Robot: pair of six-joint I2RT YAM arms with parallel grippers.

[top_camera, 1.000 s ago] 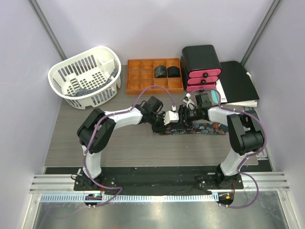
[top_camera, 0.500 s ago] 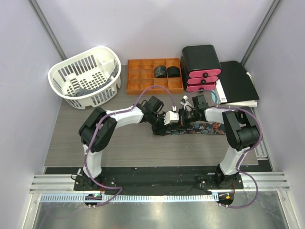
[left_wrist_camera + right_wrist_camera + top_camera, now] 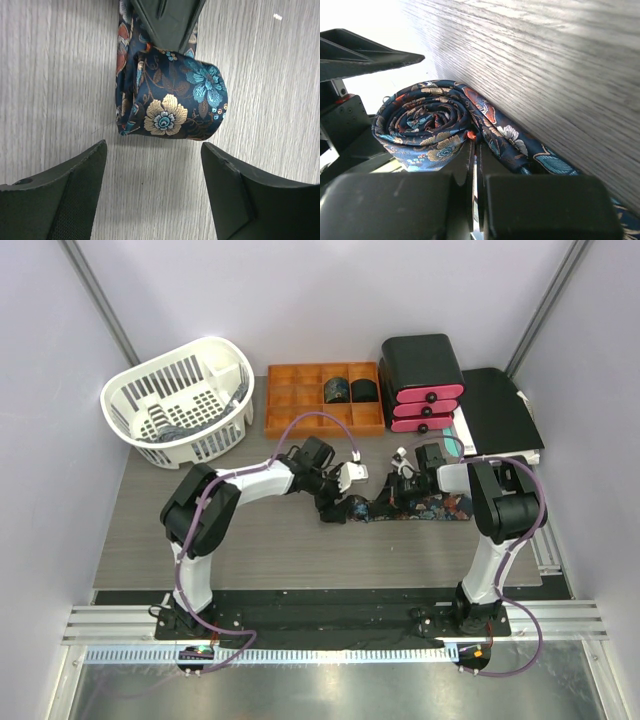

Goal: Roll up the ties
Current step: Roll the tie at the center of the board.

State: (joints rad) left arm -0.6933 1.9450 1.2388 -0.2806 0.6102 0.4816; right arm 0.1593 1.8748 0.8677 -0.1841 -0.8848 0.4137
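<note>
A white basket (image 3: 180,405) stood at the far left of the table (image 3: 250,540). Next to it an orange tray (image 3: 300,410) held two rolled ties (image 3: 336,390) in its back right compartments. Nearer, at mid-table, the left gripper (image 3: 152,150) gaped wide with nothing in it, its fingertips just short of the tie (image 3: 172,102), whose left end was wound into a roll. The right gripper (image 3: 475,150) was closed tight, its tips lying on the flat strip against the roll; whether it nipped any cloth was unclear. The unrolled part ran rightward, with pink drawers (image 3: 425,390) behind.
</note>
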